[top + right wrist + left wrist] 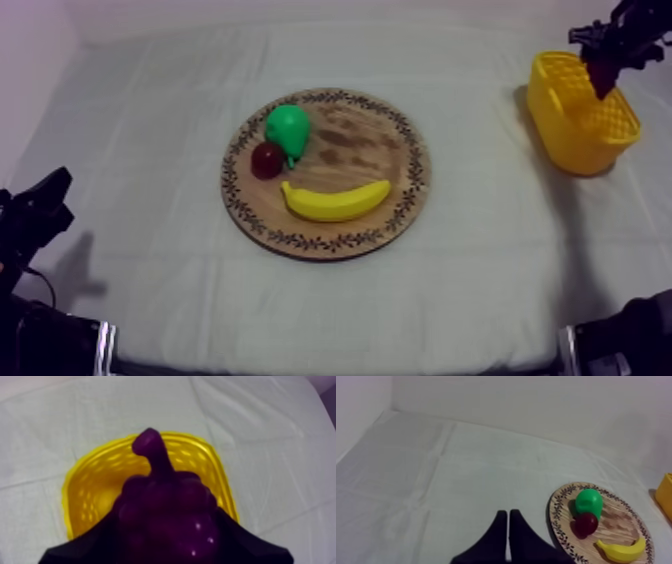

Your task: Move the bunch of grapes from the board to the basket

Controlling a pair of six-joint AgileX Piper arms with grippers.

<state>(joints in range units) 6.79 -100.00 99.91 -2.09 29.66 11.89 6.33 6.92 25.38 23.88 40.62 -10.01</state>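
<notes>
- My right fingers [240,543] are clenched round the bunch of grapes [167,511], 1 finger at each side, with the stem pointing away from me.
- The grapes hang over the opening of the yellow basket [72,493].
- The basket stands at the far right of the surface [150,150], well apart from the wooden board [412,185].
- 3 fruits lie on the board: a green pear [287,127] touching a small red fruit [267,159], and a banana [335,200] just beside them.
- My left fingers [498,541] lie pressed together, grasping nothing, at the left of the surface, apart from the board.
</notes>
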